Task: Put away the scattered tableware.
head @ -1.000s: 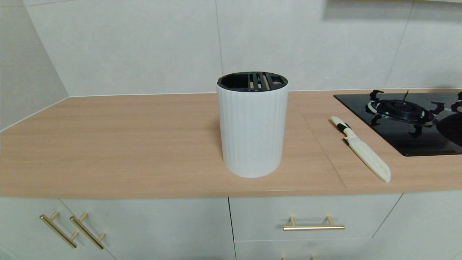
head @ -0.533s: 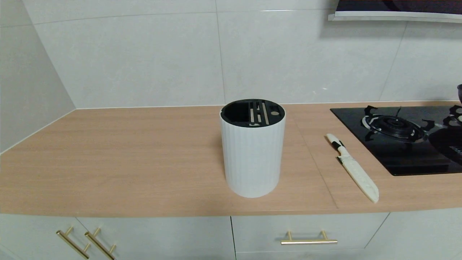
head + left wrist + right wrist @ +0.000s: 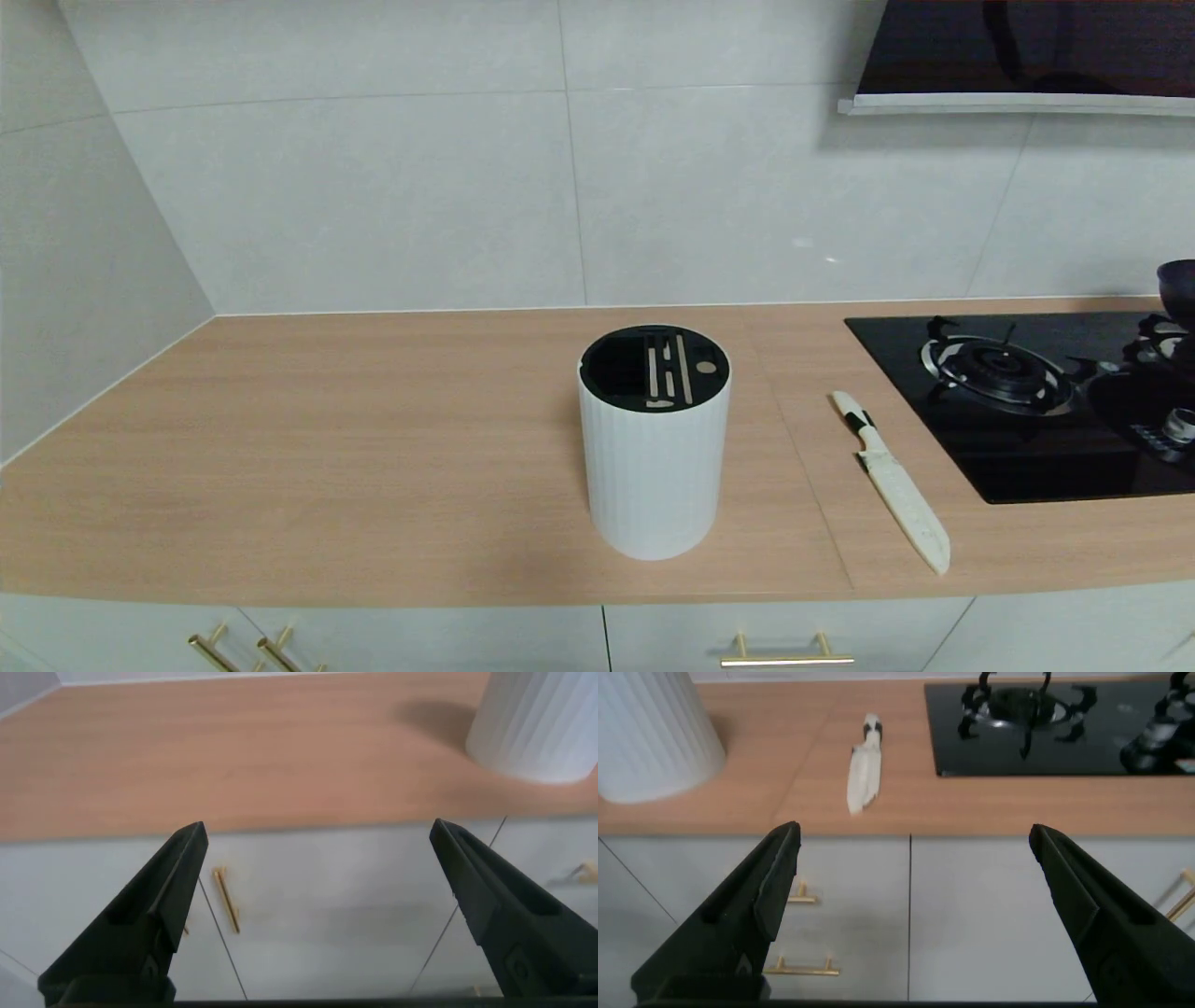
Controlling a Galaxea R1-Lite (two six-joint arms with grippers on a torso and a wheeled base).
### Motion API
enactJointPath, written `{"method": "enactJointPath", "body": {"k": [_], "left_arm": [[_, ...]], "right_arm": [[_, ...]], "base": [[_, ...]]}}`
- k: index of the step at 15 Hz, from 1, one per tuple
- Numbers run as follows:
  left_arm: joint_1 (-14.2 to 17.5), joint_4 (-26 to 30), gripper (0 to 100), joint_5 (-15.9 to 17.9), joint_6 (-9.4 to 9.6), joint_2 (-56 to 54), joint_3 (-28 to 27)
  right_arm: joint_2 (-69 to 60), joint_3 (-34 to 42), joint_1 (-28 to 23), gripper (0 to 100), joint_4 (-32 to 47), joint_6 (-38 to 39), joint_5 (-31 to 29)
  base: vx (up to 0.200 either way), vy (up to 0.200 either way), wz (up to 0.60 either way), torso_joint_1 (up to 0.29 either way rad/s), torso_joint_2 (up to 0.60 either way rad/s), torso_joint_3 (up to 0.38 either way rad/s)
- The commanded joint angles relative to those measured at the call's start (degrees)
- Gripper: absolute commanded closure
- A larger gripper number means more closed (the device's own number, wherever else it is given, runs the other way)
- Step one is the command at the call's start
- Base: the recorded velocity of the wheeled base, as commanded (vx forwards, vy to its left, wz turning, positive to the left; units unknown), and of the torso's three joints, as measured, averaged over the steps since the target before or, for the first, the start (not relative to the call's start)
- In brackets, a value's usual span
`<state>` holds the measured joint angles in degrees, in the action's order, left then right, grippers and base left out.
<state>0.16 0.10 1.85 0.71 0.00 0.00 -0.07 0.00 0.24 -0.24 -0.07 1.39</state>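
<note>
Two grippers, each with its two fingers spread wide and nothing between them. The left gripper (image 3: 318, 831) hangs before the cabinet fronts, below the front edge of the countertop (image 3: 373, 467). The right gripper (image 3: 912, 831) hangs likewise. On the countertop stands one white ribbed knife holder (image 3: 653, 467), upright, with a black slotted top. One knife (image 3: 892, 495) lies flat between the holder and the gas hob (image 3: 1027, 467), apart from both, its handle toward the wall and its blade toward the front edge. At the hob's far right sits one dark rounded vessel (image 3: 1178, 280), probably a pot.
</note>
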Motion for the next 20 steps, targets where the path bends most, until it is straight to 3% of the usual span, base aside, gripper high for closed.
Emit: {"method": "enactJointPath", "body": {"k": [1, 8, 20], "left_arm": [[0.0, 0.0, 0, 0.0, 0.00, 0.1, 0.0], [0.0, 0.0, 0, 0.0, 0.00, 0.1, 0.0], [0.0, 0.0, 0, 0.0, 0.00, 0.1, 0.0]], "right_arm": [[0.1, 0.0, 0.0, 0, 0.0, 0.0, 0.0], [0.1, 0.0, 0.0, 0, 0.0, 0.0, 0.0], [0.1, -1.8, 0.0, 0, -0.5, -1.3, -0.3]], "base": [[0.000, 0.000, 0.00, 0.261, -0.58, -0.305], [0.000, 0.000, 0.00, 0.242, -0.52, -0.276], [0.000, 0.000, 0.00, 0.009, -0.01, -0.009]]}}
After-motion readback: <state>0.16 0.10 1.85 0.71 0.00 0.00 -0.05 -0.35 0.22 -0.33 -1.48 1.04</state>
